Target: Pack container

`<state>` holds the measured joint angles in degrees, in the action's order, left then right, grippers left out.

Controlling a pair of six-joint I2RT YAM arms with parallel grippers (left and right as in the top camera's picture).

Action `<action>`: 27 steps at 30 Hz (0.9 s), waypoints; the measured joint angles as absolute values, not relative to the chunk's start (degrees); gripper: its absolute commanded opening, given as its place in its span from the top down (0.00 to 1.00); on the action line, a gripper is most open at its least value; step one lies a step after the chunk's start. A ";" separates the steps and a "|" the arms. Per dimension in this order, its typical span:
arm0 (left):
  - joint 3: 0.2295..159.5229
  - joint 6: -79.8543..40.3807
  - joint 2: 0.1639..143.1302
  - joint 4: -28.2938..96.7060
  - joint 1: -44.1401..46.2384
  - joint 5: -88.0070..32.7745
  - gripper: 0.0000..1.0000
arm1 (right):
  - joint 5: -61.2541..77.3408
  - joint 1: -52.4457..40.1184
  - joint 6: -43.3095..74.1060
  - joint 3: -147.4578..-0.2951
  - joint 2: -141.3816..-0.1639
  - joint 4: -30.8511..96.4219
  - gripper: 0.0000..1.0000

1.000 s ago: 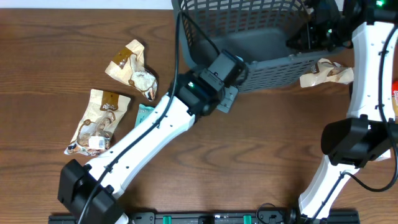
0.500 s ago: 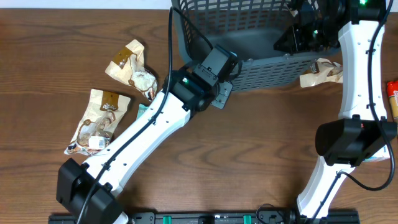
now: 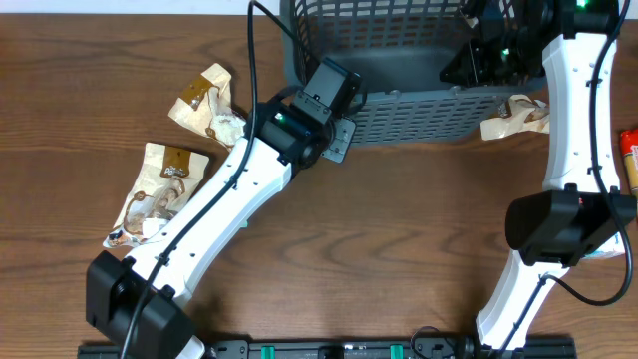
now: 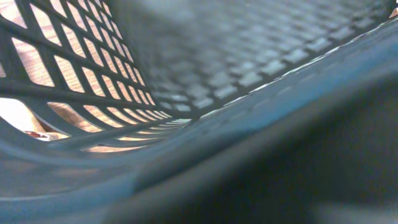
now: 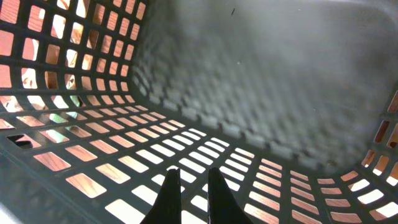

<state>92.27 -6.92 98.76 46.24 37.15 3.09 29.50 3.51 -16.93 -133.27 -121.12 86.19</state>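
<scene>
Overhead, at the top centre of the brown wood-grain table [image 3: 399, 249]: the container [image 3: 419, 115], a grey-blue plastic basket with slotted lattice walls and a solid floor. Left gripper [image 3: 339, 110] is at its near-left corner, right gripper [image 3: 469, 62] at its right wall. Crinkled tan snack packets [image 3: 159, 189] lie to either side.

Left wrist: the container's rolled rim and lattice [image 4: 93, 81] are blurred and very close. No fingers are visible, so grip cannot be told.

Right wrist: the basket interior [image 5: 124, 162] shows rectangular slots with wood visible through them. The right gripper's [image 5: 193, 177] fingers are nearly together with a narrow slit. Whether they pinch a bar cannot be told.
</scene>
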 measured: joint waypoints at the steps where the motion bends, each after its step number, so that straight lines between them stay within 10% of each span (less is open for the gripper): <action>1: 92.27 -6.81 98.76 46.24 37.15 3.09 0.94 | 29.50 3.51 -16.93 -133.27 -121.12 86.28 0.98; 27: 92.27 -4.16 98.76 46.37 37.06 3.25 0.91 | 29.50 3.51 -16.93 -133.27 -121.12 87.26 0.98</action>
<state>92.27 -4.16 98.76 46.37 37.06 3.25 29.50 3.51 -16.93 -133.27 -121.12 87.26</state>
